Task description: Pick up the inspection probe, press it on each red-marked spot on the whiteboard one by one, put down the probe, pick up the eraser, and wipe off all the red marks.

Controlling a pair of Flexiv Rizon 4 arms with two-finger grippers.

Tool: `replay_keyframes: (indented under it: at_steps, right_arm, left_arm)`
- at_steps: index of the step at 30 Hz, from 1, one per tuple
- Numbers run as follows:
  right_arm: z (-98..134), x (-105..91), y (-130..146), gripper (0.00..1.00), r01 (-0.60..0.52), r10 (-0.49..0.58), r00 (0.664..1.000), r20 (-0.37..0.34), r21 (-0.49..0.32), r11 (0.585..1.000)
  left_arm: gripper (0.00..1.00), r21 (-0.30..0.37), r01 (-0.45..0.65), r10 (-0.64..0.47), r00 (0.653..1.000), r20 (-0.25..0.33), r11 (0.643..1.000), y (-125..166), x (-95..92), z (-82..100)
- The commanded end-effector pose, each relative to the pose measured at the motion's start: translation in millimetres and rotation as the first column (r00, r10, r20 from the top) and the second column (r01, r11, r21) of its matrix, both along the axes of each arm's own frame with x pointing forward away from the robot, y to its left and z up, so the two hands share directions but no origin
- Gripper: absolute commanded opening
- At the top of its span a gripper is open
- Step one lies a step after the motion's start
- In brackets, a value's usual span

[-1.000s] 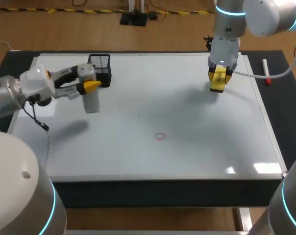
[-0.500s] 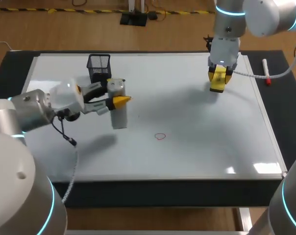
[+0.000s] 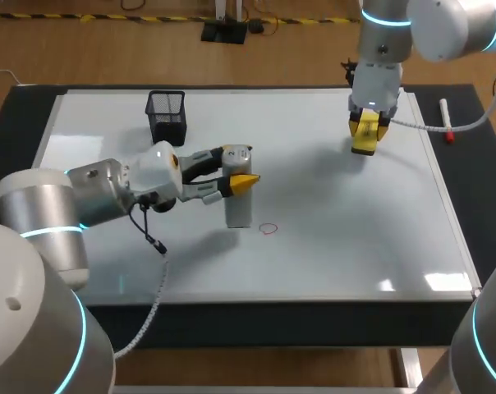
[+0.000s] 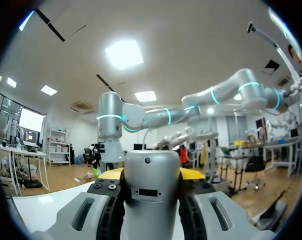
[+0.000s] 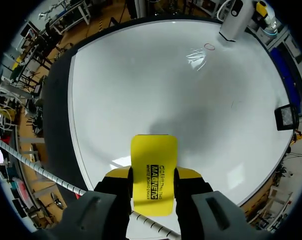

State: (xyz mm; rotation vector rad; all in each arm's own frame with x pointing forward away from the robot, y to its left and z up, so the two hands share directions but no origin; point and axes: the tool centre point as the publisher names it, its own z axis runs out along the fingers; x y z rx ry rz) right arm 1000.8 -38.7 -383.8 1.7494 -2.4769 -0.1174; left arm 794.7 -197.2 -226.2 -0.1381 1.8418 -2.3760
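Observation:
My left gripper [image 3: 236, 182] is shut on the grey cylindrical inspection probe [image 3: 238, 201], which hangs upright with its lower end just left of a small red circle [image 3: 268, 229] on the whiteboard [image 3: 330, 246]. The left wrist view shows the probe [image 4: 152, 190] clamped between both yellow-tipped fingers. Over the whiteboard's back right, my right gripper [image 3: 365, 135] is shut on the yellow eraser [image 3: 364, 138]. In the right wrist view the eraser [image 5: 153, 175] sits between the fingers, while the probe [image 5: 234, 20] and the red circle [image 5: 209, 46] lie far ahead.
A black mesh pen holder [image 3: 167, 116] stands at the whiteboard's back left. A white marker with a red cap [image 3: 447, 120] lies on the dark table right of the board. A cable [image 3: 153, 271] trails from my left arm across the board's front left.
My left arm has carried the probe from beside the pen holder rightward and toward the front, ending just left of the red circle. The right arm and eraser have not moved.

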Motion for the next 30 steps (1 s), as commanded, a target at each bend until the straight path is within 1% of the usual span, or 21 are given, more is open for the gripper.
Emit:
replay_keyframes:
  at_steps: [1,11,18,30]
  right_arm:
    - [1.0,0.9,-0.8,0.00,-0.002,0.002,1.000,-0.001,-0.002,1.000]
    - [1.0,0.9,-0.8,0.00,-0.002,0.002,1.000,-0.001,-0.002,1.000]
    - [1.0,0.9,-0.8,0.00,-0.002,0.002,1.000,-0.001,-0.002,1.000]
    - [1.0,0.9,-0.8,0.00,-0.002,0.002,1.000,-0.001,-0.002,1.000]
  left_arm:
    - [0.00,-0.018,0.014,-0.014,1.000,0.001,1.000,-18.9,9.9,-10.3]
    - [0.00,-0.030,0.023,-0.023,1.000,-0.002,0.999,-36.7,12.7,-18.5]
    - [0.00,-0.028,0.049,-0.049,0.999,-0.001,0.998,-49.4,10.8,-22.5]
    - [0.00,-0.021,0.064,-0.064,0.998,-0.006,0.998,-55.0,10.9,-29.4]
